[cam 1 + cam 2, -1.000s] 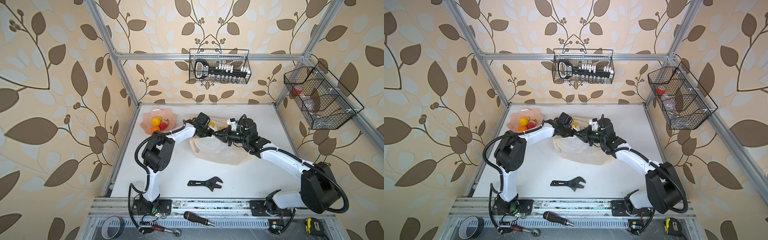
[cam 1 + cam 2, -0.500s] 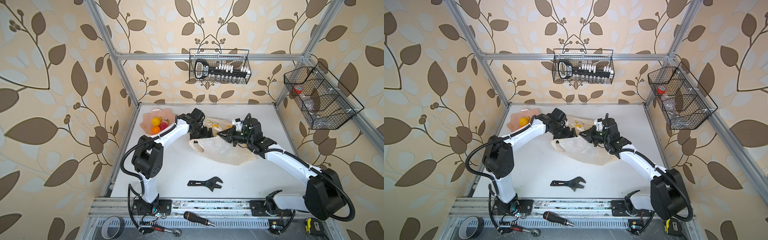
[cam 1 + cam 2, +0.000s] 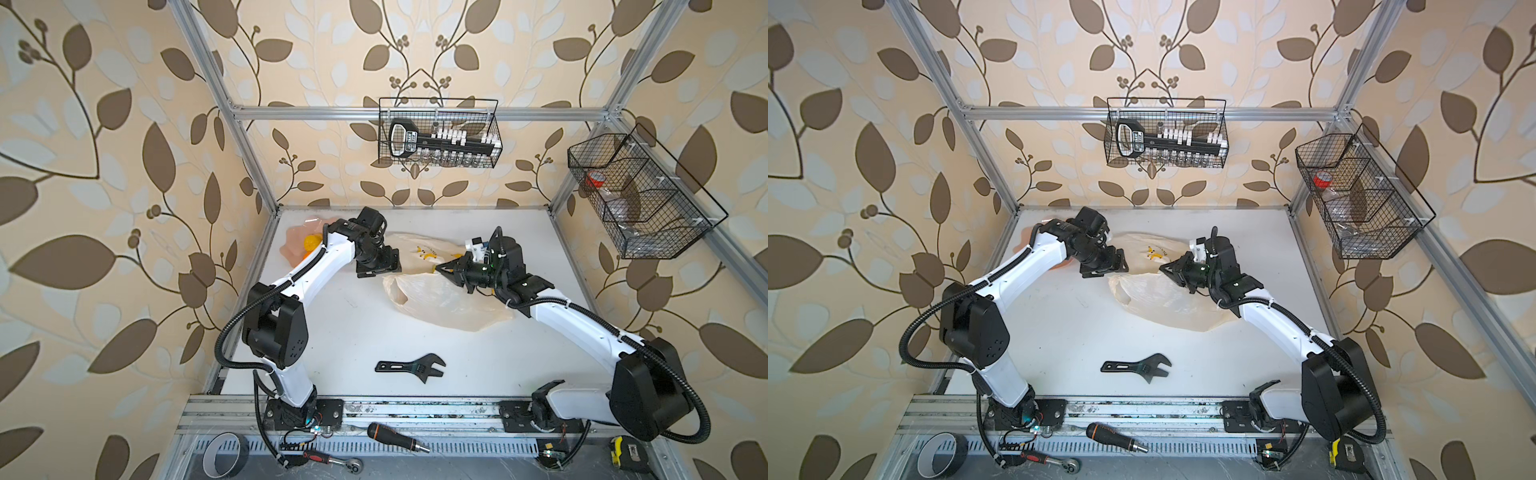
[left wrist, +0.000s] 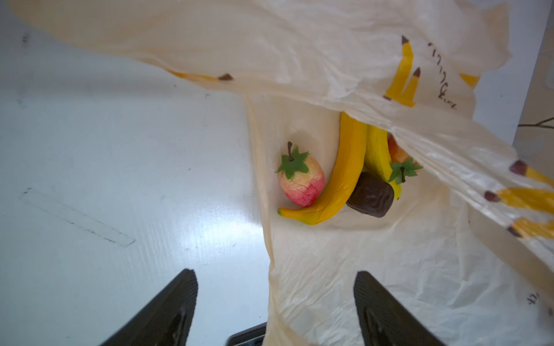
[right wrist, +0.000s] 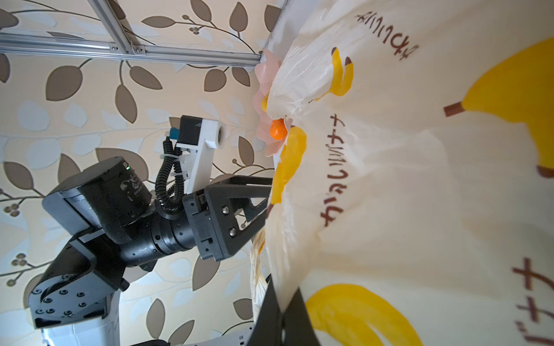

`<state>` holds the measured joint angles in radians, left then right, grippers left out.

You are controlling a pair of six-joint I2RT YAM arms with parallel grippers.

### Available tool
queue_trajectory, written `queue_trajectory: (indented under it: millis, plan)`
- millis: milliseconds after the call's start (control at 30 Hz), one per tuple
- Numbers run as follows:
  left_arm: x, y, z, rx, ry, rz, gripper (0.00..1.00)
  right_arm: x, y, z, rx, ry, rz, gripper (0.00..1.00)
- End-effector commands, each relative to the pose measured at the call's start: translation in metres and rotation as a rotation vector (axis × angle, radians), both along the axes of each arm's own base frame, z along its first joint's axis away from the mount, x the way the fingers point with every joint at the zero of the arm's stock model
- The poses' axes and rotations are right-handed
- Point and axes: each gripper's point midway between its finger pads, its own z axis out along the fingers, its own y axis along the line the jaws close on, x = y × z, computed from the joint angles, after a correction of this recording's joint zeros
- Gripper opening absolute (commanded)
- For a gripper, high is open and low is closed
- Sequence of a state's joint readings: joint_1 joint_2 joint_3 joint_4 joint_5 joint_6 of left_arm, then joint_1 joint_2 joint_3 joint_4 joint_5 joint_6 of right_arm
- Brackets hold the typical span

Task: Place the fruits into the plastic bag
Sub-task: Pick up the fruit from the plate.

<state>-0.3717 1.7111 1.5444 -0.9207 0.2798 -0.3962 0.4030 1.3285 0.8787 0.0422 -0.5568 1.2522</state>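
The plastic bag [image 3: 449, 299] lies crumpled on the white table, also seen in a top view [image 3: 1167, 299]. My right gripper [image 3: 442, 269] is shut on its upper layer [image 5: 389, 179] and holds the mouth up; the pinch shows in the right wrist view [image 5: 281, 314]. Inside lie a strawberry [image 4: 301, 182], a banana [image 4: 338, 179] and a dark brown fruit [image 4: 370, 197]. My left gripper [image 3: 378, 266] is open and empty at the mouth, and the bag's edge runs loose between its fingers [image 4: 180, 299]. A lemon [image 3: 311, 242] and a tangerine [image 5: 277, 129] sit in the pink dish [image 3: 295, 245].
A black wrench [image 3: 411, 368] lies on the table near the front. Wire baskets hang on the back wall [image 3: 438, 133] and the right wall [image 3: 636, 199]. A screwdriver [image 3: 395, 436], a tape roll [image 3: 222, 455] and a ratchet [image 3: 332, 462] lie on the front rail.
My left gripper has drawn back leftward out of the bag mouth, its elbow swinging to the left. The right gripper keeps its hold on the bag, shifted slightly right.
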Motion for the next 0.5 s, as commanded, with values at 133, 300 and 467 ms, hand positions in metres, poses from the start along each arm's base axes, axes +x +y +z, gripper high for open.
queue_trajectory:
  millis: [133, 300, 467]
  plan:
    - [0.017, 0.080, 0.033, 0.096, -0.092, 0.119, 0.83, 0.000, -0.005, 0.005, -0.003, -0.012, -0.017, 0.00]
    - [0.047, 0.118, 0.035, 0.190, -0.136, 0.138, 0.75, -0.001, -0.005, 0.003, -0.004, -0.009, -0.015, 0.00]
    - [0.082, 0.149, 0.026, 0.297, -0.150, 0.126, 0.71, -0.002, -0.005, 0.005, -0.007, -0.012, -0.013, 0.00]
